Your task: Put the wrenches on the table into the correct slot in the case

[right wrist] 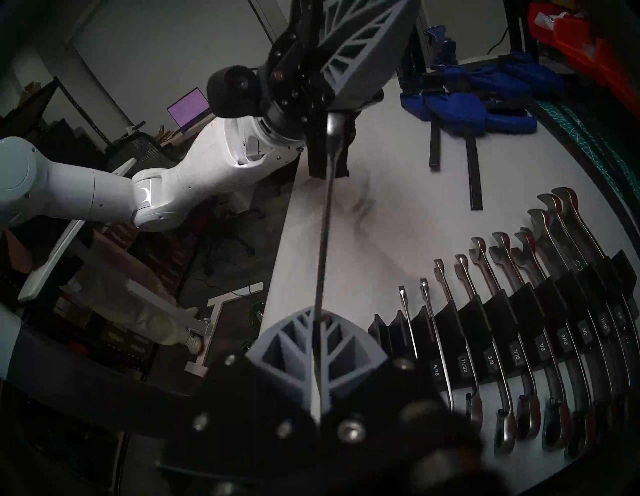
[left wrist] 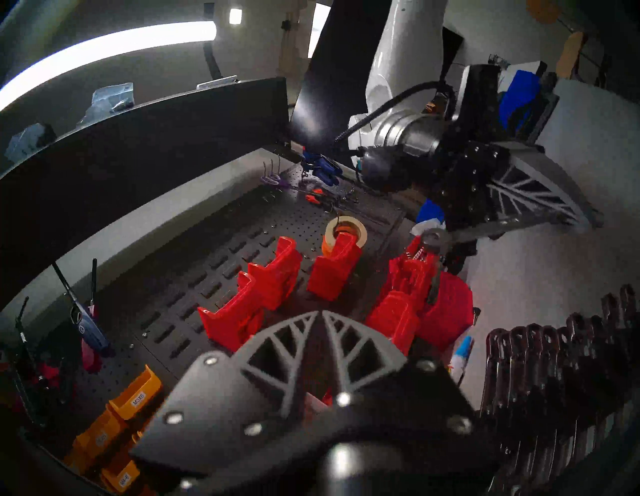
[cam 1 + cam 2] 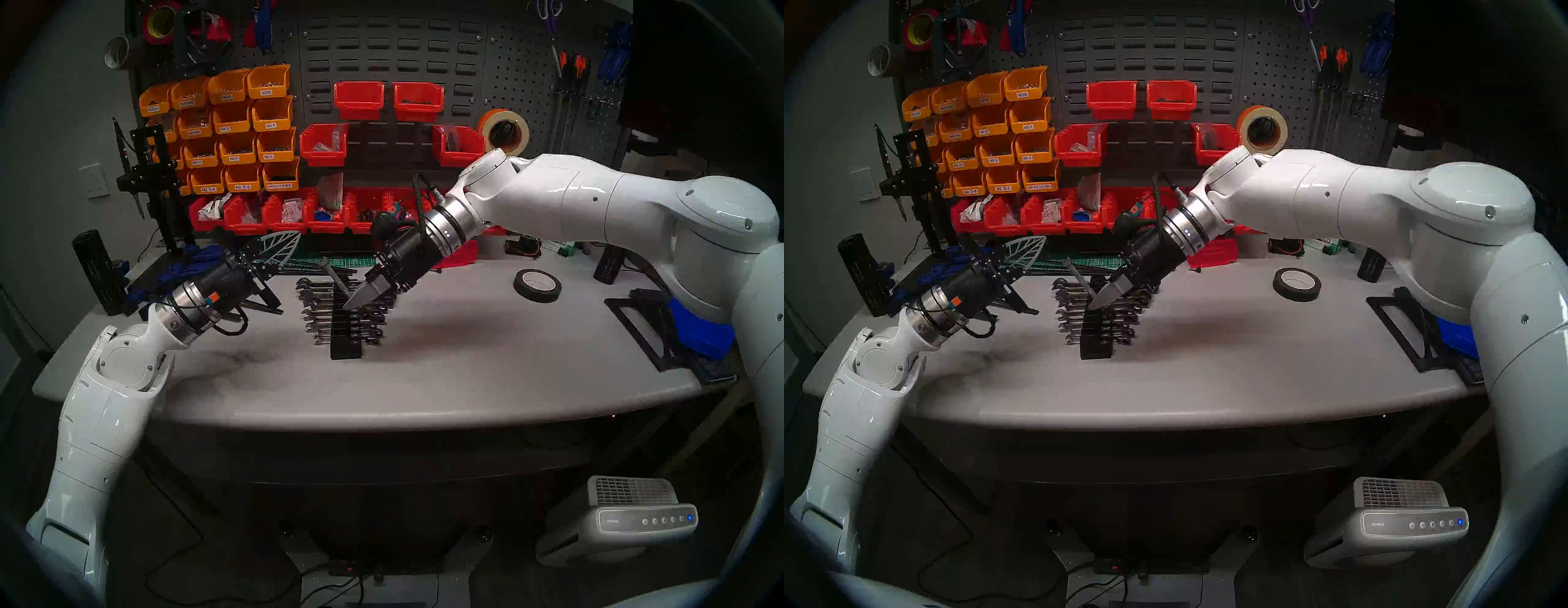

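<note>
the wide matte worktop (image 3: 445,365) is light grey with a darker smudged patch near its left front. the stepped plastic wrench rack (image 3: 345,339) is black with small white size labels; the slim wrenches (image 1: 498,273) in it are shiny chrome. the latticed gripper fingers (image 1: 287,341) are grey on black mounts. the wall bins (image 3: 237,114) are orange-yellow, the others (image 3: 358,99) red. the cutting mat (image 3: 339,260) is green with a pale grid. the tape roll (image 3: 537,285) is black.
</note>
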You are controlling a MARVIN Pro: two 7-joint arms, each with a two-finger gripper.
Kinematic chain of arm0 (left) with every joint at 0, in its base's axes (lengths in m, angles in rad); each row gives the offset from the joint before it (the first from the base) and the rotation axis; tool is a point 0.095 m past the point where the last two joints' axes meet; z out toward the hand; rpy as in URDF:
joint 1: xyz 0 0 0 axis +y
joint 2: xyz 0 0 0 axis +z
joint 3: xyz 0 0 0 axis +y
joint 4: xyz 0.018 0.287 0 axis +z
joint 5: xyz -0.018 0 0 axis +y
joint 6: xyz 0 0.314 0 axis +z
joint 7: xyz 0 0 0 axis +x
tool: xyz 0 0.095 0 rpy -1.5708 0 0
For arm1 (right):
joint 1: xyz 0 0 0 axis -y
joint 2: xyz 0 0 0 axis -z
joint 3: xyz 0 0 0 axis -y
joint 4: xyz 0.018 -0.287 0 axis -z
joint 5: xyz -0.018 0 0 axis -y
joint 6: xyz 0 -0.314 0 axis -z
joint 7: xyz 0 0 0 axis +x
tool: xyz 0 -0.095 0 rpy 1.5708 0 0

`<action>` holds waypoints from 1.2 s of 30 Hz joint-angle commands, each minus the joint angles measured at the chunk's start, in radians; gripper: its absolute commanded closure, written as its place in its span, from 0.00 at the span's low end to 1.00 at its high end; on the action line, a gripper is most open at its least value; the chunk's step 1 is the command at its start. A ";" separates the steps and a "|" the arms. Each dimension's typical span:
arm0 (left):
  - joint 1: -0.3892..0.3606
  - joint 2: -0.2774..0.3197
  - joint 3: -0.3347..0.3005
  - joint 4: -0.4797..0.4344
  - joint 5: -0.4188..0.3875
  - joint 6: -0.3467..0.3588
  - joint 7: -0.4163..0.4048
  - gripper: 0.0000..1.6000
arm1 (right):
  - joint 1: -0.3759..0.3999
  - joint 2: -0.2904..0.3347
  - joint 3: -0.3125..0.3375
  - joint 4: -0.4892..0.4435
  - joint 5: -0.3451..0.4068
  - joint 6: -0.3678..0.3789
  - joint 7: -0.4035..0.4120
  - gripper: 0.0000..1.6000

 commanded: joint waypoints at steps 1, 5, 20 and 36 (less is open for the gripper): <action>-0.023 0.066 -0.055 -0.135 -0.061 0.050 -0.020 0.50 | 0.042 -0.001 0.031 0.014 0.015 0.000 0.001 1.00; -0.010 0.098 -0.087 -0.168 -0.061 0.108 -0.036 0.26 | 0.050 -0.006 0.041 0.014 0.021 -0.001 0.007 1.00; -0.086 0.098 -0.072 -0.140 -0.032 0.243 -0.067 0.13 | 0.068 0.015 0.047 -0.028 0.017 -0.003 0.002 1.00; -0.088 0.101 -0.069 -0.143 -0.031 0.257 -0.068 0.13 | 0.088 0.059 0.070 -0.062 0.027 -0.014 -0.037 1.00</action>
